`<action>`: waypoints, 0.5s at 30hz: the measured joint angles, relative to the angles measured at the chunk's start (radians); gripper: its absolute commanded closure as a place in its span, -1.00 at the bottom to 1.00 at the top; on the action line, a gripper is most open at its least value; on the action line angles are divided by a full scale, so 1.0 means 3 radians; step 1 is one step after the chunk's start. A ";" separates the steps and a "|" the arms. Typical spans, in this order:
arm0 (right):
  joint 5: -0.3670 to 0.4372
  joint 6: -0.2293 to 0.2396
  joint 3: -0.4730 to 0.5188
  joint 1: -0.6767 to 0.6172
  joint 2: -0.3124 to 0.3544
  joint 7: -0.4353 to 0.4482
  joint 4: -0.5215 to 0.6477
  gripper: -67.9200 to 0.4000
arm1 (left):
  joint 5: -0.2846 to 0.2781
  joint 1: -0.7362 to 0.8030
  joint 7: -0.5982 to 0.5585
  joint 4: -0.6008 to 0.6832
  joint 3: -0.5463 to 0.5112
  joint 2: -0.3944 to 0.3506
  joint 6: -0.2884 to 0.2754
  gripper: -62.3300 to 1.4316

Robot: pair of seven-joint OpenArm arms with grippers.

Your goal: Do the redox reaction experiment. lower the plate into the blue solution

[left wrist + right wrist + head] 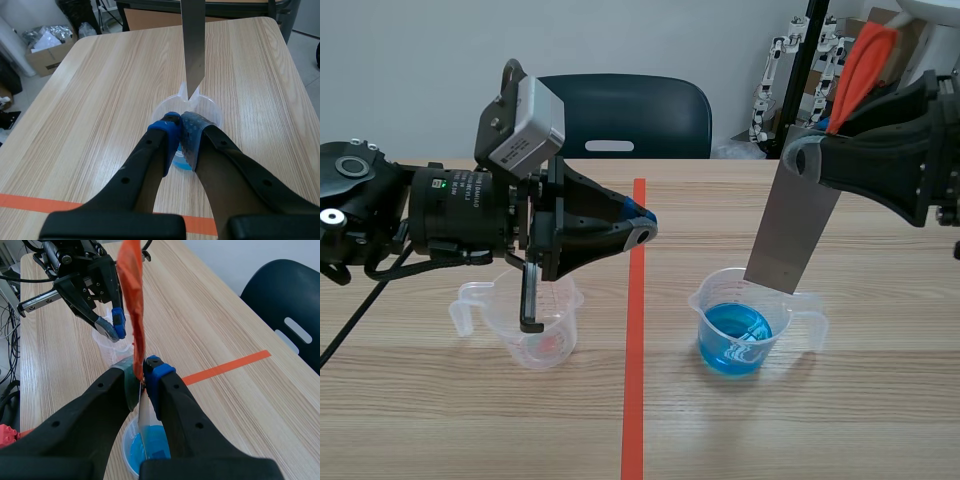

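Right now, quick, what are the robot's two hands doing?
Left gripper: shut, holding nothing.
Right gripper: shut on the metal plate.

Left side of the wooden table [880, 410], a clear measuring cup [555, 345] stands upright and empty, handle turned outward. Beyond the far edge, a dark blue chair [620, 115]. Down on the floor, a cardboard box [50, 55] (crumpled wrapping inside).

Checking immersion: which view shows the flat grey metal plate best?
Scene view: the grey metal plate shows broadside above the blue-filled plastic beaker. Left wrist shows its lower end; right wrist, only its edge.
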 measured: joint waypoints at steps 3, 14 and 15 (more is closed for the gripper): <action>0.0000 -0.0001 0.0000 0.0000 0.0000 0.0000 0.0000 0.97 | 0.0000 0.0000 0.0000 0.0000 0.0000 0.0000 0.0000 0.87; 0.0000 -0.0051 0.0000 0.0000 0.0000 0.0000 0.0000 0.97 | 0.0000 0.0000 0.0000 0.0000 0.0000 0.0000 0.0000 0.87; 0.0000 -0.0051 0.0000 0.0000 0.0000 0.0000 0.0000 0.97 | 0.0000 0.0000 0.0000 0.0000 0.0000 0.0000 0.0000 0.87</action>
